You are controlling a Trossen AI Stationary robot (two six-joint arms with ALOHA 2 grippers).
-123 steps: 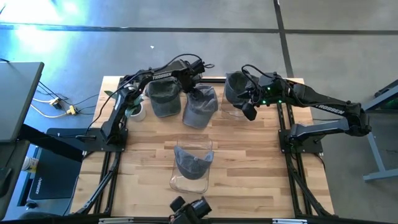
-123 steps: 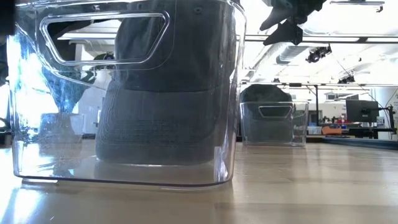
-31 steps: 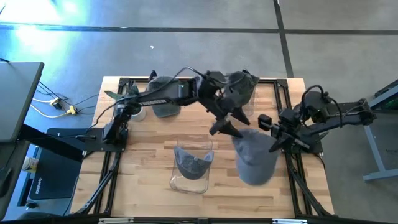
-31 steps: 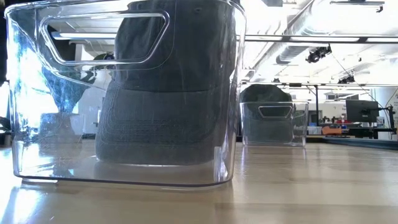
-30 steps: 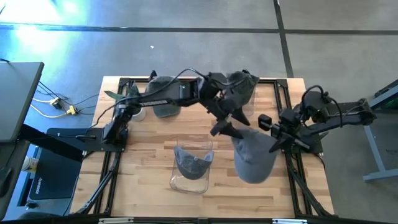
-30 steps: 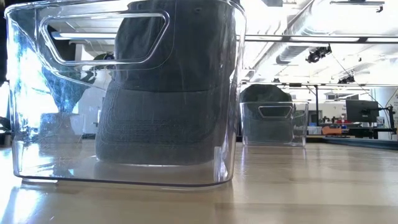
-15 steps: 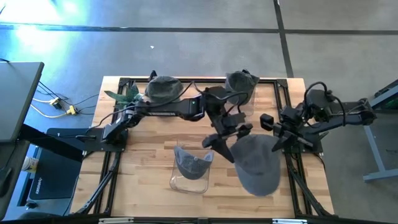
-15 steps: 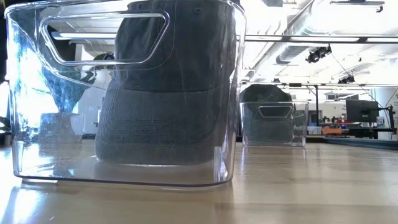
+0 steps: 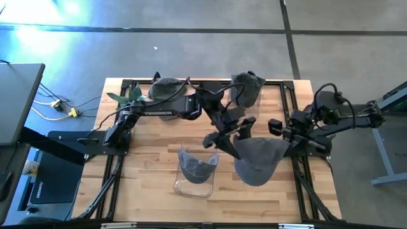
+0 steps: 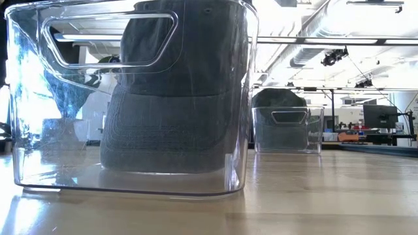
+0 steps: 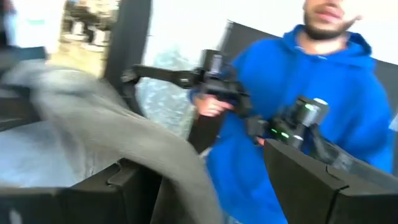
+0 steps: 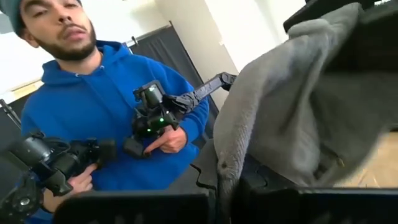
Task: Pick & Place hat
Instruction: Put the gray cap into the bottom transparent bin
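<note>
near clear bin (image 9: 196,170) holds grey hat (image 10: 173,104); right tool (image 9: 280,141) clamped on airborne hat (image 9: 257,160); left tool (image 9: 230,137) spread wide beside it.

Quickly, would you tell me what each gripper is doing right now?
Left gripper: open, at the grey hat.
Right gripper: shut on the grey hat's edge.

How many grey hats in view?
4: one in the near clear bin, one held by the right gripper, two at the table's far edge. More may be hidden.
</note>
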